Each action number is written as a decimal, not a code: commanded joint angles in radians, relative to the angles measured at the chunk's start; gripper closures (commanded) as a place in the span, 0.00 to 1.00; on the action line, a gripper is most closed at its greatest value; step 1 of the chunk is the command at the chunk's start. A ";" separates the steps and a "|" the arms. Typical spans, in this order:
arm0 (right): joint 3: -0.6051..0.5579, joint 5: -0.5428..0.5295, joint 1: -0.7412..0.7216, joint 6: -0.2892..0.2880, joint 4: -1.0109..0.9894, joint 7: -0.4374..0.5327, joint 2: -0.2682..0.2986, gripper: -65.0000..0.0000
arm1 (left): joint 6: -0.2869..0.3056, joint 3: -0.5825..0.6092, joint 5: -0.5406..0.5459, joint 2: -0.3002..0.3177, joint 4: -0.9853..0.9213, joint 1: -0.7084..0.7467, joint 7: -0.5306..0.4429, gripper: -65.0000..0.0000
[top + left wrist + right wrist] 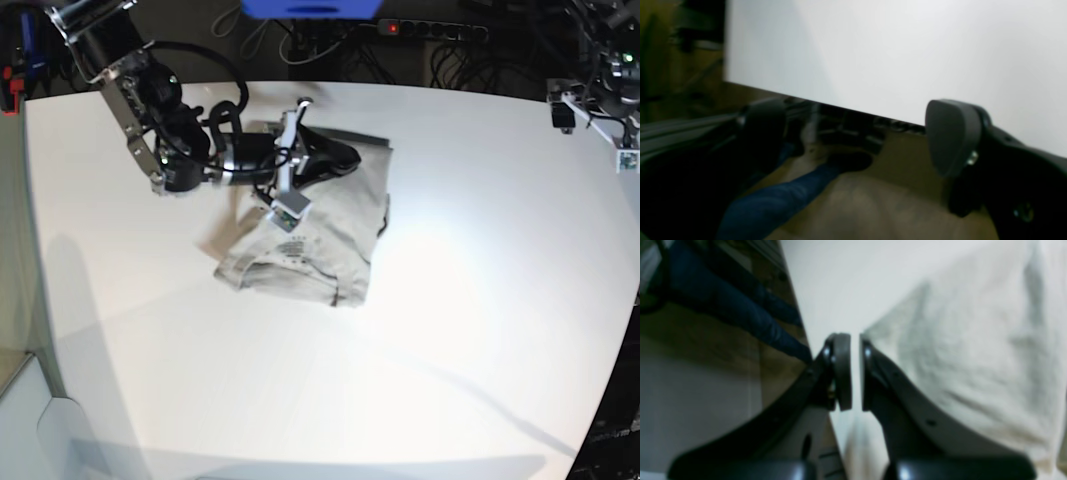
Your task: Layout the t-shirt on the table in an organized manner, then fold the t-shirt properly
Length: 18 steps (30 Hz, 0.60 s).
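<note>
The t-shirt [315, 225] lies folded into a compact rectangle on the table [450, 350], left of centre, its neck label facing up. My right gripper [345, 157] hovers over the shirt's far edge. In the right wrist view the right gripper [856, 373] is shut, with only a thin slit between its pads and no cloth in it. The t-shirt [973, 356] spreads just to the right of the fingers. My left gripper [857, 133] is wide open and holds nothing, beyond the edge of the table [890, 50]; the shirt is out of that view.
The left arm [600, 100] sits at the table's far right corner. Cables and a power strip [430, 28] run behind the far edge. A person's blue-trousered leg [773, 206] stands on the brown floor below the table edge.
</note>
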<state>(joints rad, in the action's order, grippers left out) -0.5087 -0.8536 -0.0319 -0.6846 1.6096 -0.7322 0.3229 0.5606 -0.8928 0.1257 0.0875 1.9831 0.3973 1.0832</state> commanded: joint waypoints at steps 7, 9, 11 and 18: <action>0.005 -0.017 0.102 -0.014 0.148 0.010 0.081 0.95 | -0.006 -0.048 0.061 0.008 0.011 0.122 -0.137 0.00; 0.005 -0.016 0.131 -0.014 0.197 0.010 0.100 0.95 | -0.006 -0.050 0.061 0.008 0.011 0.144 -0.156 0.00; 0.005 -0.016 0.155 -0.014 0.240 0.010 0.121 0.95 | -0.006 -0.048 0.061 0.008 0.011 0.162 -0.163 0.00; 0.005 -0.016 0.267 -0.014 0.286 0.082 0.180 0.95 | -0.006 -0.044 0.061 -0.025 -0.023 0.183 -0.165 0.00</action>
<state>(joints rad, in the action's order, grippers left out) -0.5087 -0.8459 0.2356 -0.6846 1.8759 -0.6590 0.4931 0.5575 -0.9298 0.1848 0.0479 1.9457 0.5724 0.9337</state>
